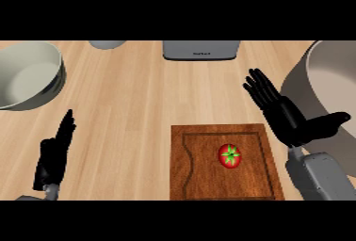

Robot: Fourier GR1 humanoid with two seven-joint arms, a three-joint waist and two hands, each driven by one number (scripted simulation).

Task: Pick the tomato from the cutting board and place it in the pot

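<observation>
A red tomato (230, 156) with a green stem top lies on the brown wooden cutting board (201, 179), right of the board's middle. My right hand (287, 117) hovers just right of and above the board, fingers straight and pointing up-left, thumb out to the right, holding nothing. The large grey pot (327, 89) fills the right edge, partly behind that hand. My left hand (54, 153) rests open at the lower left, fingers up.
A pale grey bowl (24, 75) sits at the upper left. A grey appliance (200, 50) stands at the top middle, and a small grey round object (106, 44) is left of it. Bare wooden counter (132, 108) lies between the hands.
</observation>
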